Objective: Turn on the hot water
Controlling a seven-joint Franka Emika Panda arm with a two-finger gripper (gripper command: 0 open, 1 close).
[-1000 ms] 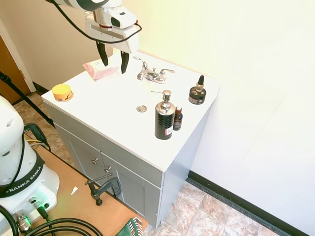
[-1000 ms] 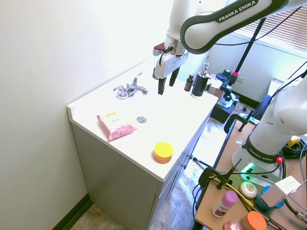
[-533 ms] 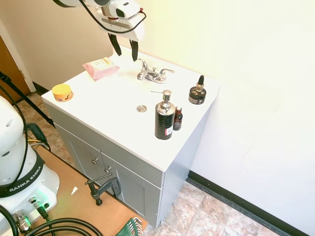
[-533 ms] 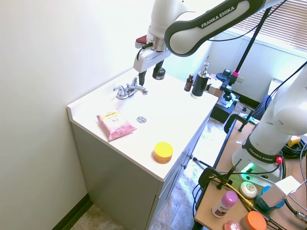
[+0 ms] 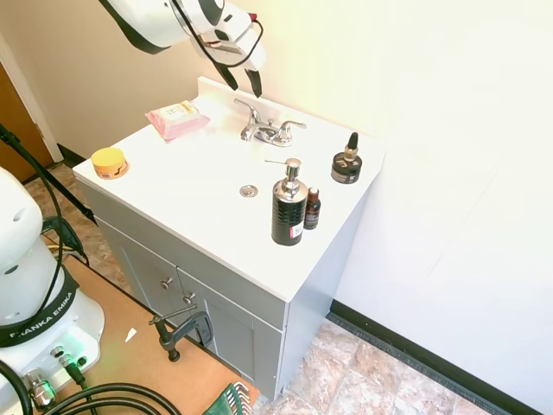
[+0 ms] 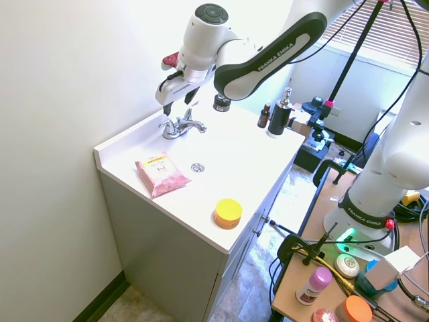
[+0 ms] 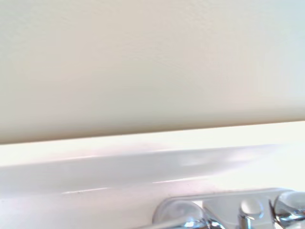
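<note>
The gripper (image 5: 244,84) hangs in the air above the rear edge of the table (image 5: 207,194), just behind and above the faucet (image 5: 269,130). Its two dark fingers (image 5: 256,84) stand apart with a clear gap between them and hold nothing. The fingers point downward at a tilt toward the faucet and touch no part of it. In the second exterior view the gripper (image 6: 175,100) is above the faucet (image 6: 179,125), close to the wall.

The faucet is a small chrome unit with a short curved spout and two matching lever handles, one on each side. It is mounted near the back edge of the white table, next to the low backsplash. No water is visible at the spout. A round chrome drain (image 5: 249,191) lies in the table surface in front of the faucet.

The wrist view shows the wall, the pale backsplash band, and the blurred chrome top of the faucet (image 7: 228,212) at the lower edge.

Other items on the table:
- A pink wipes packet (image 5: 176,119) lies flat, well apart from the faucet.
- A yellow round tin (image 5: 110,162) sits near the front corner.
- A black pump soap bottle (image 5: 288,207) stands upright, with a small dark bottle (image 5: 312,209) just beside it.
- A dark round jar (image 5: 346,163) stands near the far edge.
</note>
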